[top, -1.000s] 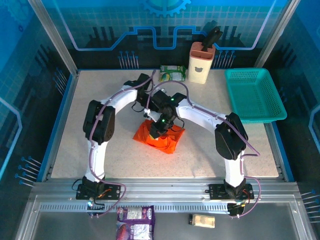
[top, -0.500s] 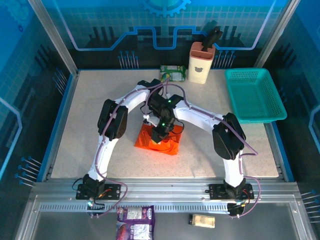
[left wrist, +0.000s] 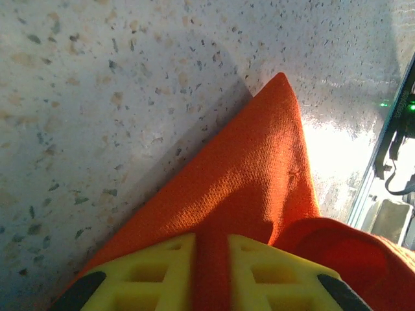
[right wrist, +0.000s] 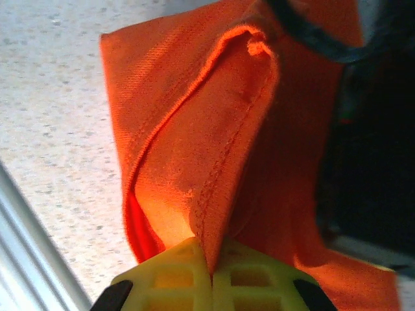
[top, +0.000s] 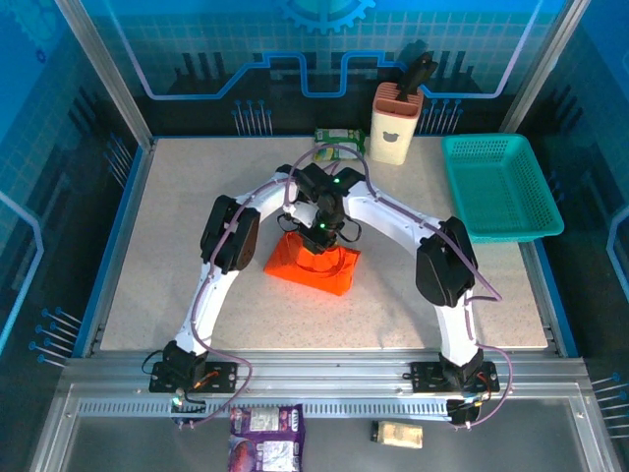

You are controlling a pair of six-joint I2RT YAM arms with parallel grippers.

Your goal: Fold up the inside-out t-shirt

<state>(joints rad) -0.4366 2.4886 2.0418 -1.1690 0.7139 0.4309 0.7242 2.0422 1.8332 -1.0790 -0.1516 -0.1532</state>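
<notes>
Only the right end effector grips the orange t-shirt (top: 316, 267) at the middle of the desk (top: 167, 226).

The left end effector (left wrist: 211, 259) has its yellow fingers (left wrist: 155, 272) partly open around a band of the cloth, and a pointed fold stretches away from it over the speckled surface. The right end effector (right wrist: 212, 267) has its fingers pressed together on a stitched hem, with the cloth rising from it in a raised fold. The shirt lies bunched below the two wrists, well apart from the teal basket (top: 499, 187) at the right edge.
</notes>
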